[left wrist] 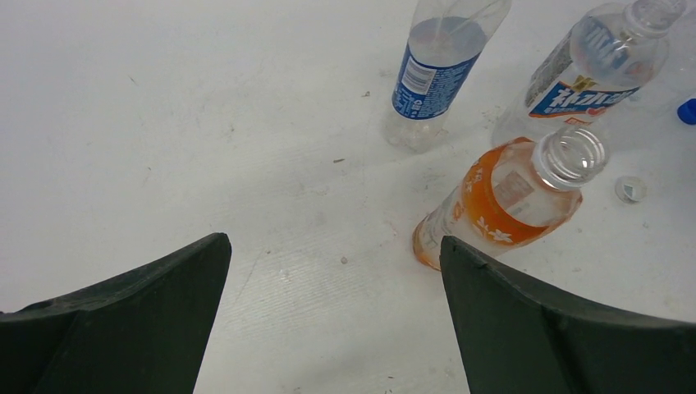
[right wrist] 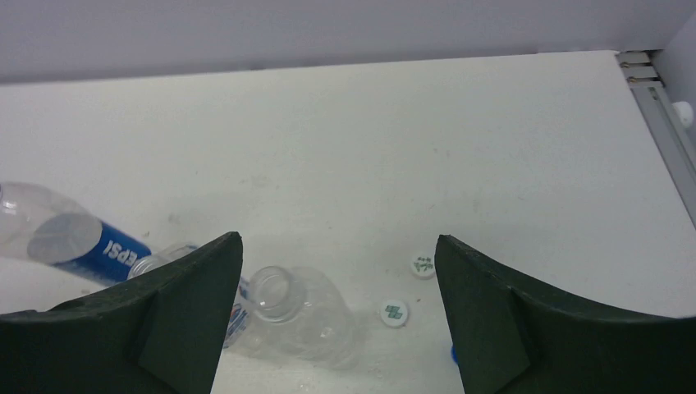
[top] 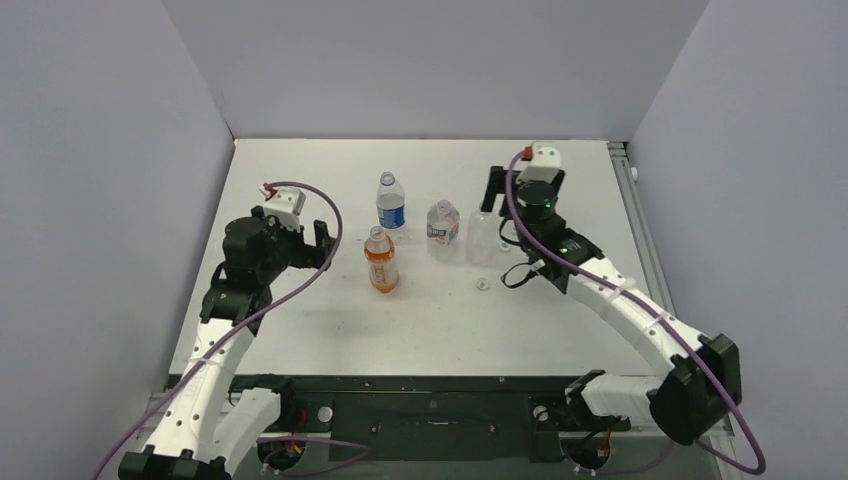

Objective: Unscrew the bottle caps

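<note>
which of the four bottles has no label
The plain clear bottle, rightmost in the top view. The Pepsi bottle, the short bottle with the blue-white label and the orange bottle all carry printed labels.

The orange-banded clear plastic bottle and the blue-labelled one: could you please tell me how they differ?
The orange-banded clear plastic bottle carries an orange wrap; the blue-labelled clear plastic bottle a blue one. Seen from above, the orange bottle stands in front, the blue-labelled one behind it. The orange bottle's mouth is open; the blue-labelled bottle's top is too small to judge. Both stand upright on the white table.
</note>
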### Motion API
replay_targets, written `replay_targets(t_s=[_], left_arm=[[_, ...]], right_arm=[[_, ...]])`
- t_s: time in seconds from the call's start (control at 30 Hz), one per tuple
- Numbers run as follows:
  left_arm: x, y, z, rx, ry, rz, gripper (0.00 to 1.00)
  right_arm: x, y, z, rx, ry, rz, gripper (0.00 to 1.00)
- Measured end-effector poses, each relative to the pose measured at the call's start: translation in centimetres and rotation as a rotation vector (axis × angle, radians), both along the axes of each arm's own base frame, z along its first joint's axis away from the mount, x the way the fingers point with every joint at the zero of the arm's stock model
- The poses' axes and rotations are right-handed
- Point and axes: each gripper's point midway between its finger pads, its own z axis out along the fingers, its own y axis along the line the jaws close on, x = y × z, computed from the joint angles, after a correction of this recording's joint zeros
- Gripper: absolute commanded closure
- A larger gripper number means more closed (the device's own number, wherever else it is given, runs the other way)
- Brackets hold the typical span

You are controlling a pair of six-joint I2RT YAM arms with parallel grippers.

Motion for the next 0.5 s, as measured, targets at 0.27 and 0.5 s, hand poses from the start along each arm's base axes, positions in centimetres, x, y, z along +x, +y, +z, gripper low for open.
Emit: replay_targets(t_s=[0.27,0.5], left_arm=[[2.7,1.5,-6.3,0.076,0.121,0.065,0.03],[5.2,3.5,-9.6,0.096,0.164,0.123,0.03]], right_arm=[[-1.6,-15.0,0.9,0.155,-0.1,-0.431,0.16],[-5.9,-24.3,-8.1,0.089,-0.077,-0.783,0.15]])
